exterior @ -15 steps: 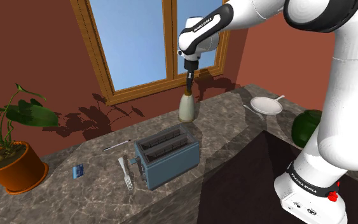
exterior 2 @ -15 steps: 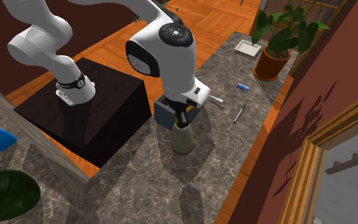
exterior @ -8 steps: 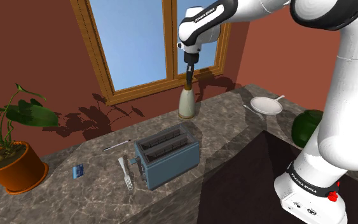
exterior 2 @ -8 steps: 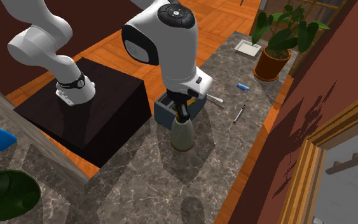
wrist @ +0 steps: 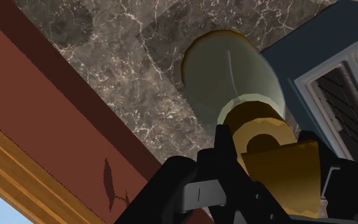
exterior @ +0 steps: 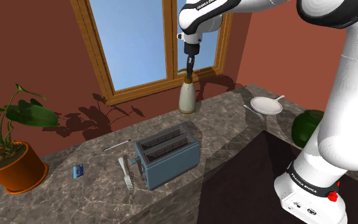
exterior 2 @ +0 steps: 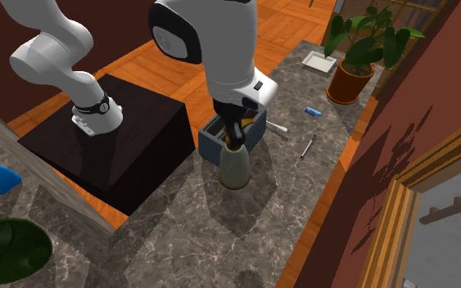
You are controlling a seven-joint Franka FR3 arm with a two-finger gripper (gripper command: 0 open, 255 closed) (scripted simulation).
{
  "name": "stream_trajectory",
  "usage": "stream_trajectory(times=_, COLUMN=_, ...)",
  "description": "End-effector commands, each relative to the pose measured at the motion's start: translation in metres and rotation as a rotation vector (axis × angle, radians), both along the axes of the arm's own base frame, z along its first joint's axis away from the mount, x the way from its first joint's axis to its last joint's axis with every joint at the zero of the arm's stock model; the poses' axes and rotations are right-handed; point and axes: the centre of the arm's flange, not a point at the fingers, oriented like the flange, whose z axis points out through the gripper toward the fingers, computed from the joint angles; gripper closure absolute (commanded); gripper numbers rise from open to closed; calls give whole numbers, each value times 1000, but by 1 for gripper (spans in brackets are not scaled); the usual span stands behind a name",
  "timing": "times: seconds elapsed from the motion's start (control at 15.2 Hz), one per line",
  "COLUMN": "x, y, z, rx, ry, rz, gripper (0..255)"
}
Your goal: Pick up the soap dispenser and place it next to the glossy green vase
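**Soap dispenser clasped by its pump head, well apart from the green vase**

- The soap dispenser (exterior: 187,99) is seen upright below the gripper (exterior: 189,71), in front of the window (exterior: 139,38) and the red-brown wall. Its body is pale grey-green and its pump top is golden
- In the wrist view the black fingers (wrist: 225,153) are closed on either side of the golden pump head, which is pinched between them. The dispenser's body (wrist: 234,73) is seen beyond the fingers against the marbled stone
- The base appears to hang clear of the worktop (exterior: 234,137), but contact cannot be ruled out from these angles
- In the second exterior view the dispenser (exterior 2: 235,168) is found just in front of the blue-grey toaster (exterior 2: 214,145), with the gripper (exterior 2: 235,141) directly above it
- In the shoulder view the toaster (exterior: 166,154) is placed nearer the camera than the dispenser, with open worktop between the two
- The glossy green vase (exterior: 306,126) is noted at the shoulder view's right, partly hidden by the white arm. In the second exterior view the vase (exterior 2: 7,249) sits in the lower left corner, well apart from the dispenser
- A white pan (exterior: 266,105) is recorded between the dispenser and the vase
- A fork (exterior: 126,173) lies just beside the toaster, a pen (exterior: 116,145) behind it, and a small blue item (exterior: 77,170) further towards the potted plant (exterior: 12,167)
- The arm is mounted on the dark stand (exterior 2: 122,139)
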Motion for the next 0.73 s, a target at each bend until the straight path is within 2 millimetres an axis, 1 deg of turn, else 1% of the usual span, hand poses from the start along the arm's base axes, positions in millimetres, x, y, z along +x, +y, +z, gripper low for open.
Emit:
stream_trajectory(times=0.0, x=1, y=-1, z=11, rx=0, ry=-1, rz=0, gripper=255)
stream_trajectory(times=0.66, x=1, y=-1, z=64, rx=0, ry=-1, rz=0, gripper=255)
